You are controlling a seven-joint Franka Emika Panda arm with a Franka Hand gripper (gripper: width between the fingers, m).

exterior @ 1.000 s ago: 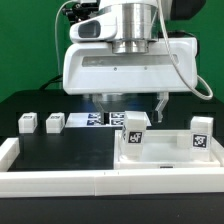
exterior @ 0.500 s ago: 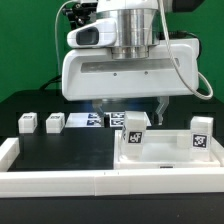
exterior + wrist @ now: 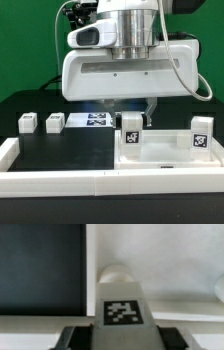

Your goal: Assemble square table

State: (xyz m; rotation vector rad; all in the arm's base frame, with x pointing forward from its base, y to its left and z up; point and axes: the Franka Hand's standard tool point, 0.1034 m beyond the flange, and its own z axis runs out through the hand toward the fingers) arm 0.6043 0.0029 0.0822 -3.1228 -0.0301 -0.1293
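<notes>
The square table's white slab [image 3: 165, 158] lies at the exterior view's right, and its surface [image 3: 170, 274] fills much of the wrist view. A white tagged leg [image 3: 131, 131] stands upright on its near-left corner. My gripper [image 3: 131, 114] hangs straight above that leg. In the wrist view the leg [image 3: 121, 297] sits between my dark fingers [image 3: 77, 338], which press on both of its sides, so the gripper [image 3: 122, 335] is shut on it. A second leg [image 3: 202, 134] stands at the slab's right. Two more legs [image 3: 27, 122] [image 3: 54, 122] rest on the black table at the left.
The marker board [image 3: 88, 121] lies behind the slab, under the arm. A long white border bar [image 3: 60, 181] runs along the front, and another [image 3: 8, 150] stands at the left edge. Black tabletop [image 3: 40, 269] shows beside the slab.
The fingers have drawn inward from wide open onto the upright leg. The arm and the other parts have stayed where they were.
</notes>
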